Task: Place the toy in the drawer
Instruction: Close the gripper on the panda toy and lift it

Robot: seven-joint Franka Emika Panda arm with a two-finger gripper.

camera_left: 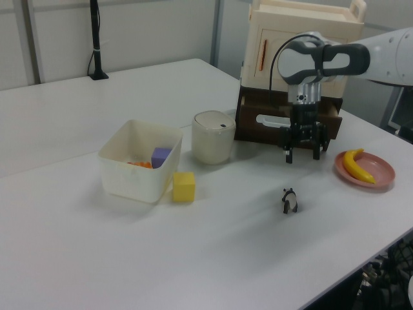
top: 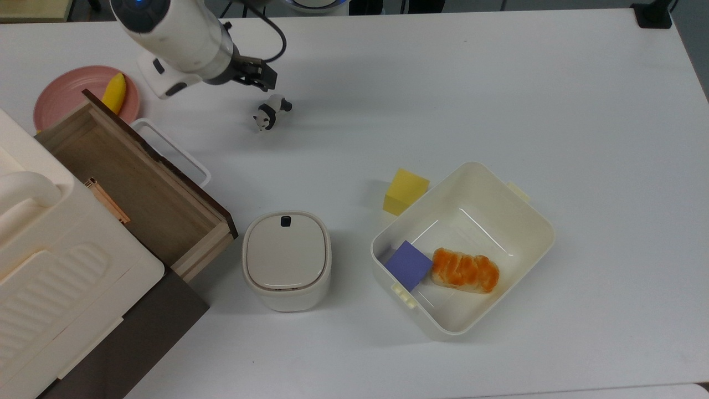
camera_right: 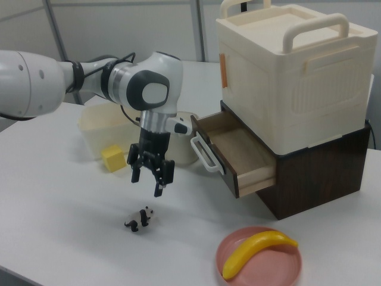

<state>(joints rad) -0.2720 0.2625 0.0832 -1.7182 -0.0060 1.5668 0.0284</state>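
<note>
Well above the white table (top: 498, 83), the gripper (camera_right: 147, 178) hangs with its jaws spread wide and holding nothing, near the toy (camera_right: 139, 219), which stands on the tabletop well apart from the open drawer (top: 133, 188).

banana (top: 114, 92) on pink plate (top: 61, 100), lidded cream bin (top: 286, 259), yellow block (top: 405, 191) beside tub (top: 515, 205) holding bread (top: 465, 270), purple block (top: 409, 265)

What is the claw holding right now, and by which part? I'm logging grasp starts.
Nothing. The claw hangs open above the table, clear of the toy, which stands untouched on the table.
</note>
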